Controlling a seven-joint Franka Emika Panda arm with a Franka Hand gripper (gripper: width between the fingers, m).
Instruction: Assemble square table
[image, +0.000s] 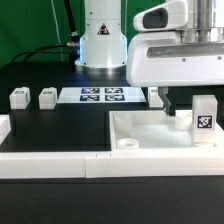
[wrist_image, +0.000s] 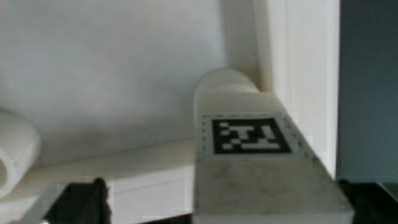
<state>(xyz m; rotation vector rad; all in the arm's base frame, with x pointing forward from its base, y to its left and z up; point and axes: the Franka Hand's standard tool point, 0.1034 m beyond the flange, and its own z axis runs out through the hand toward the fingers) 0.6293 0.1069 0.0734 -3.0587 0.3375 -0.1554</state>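
Wrist view: the leg peg (wrist_image: 249, 150) stands tall just beside the gripper (image: 176, 105), whose jaws are wide, holding nothing.

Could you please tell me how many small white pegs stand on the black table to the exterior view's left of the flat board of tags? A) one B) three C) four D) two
D: only the outer peg and the inner peg stand side by side on the black table, to the exterior view's left of the marker board.
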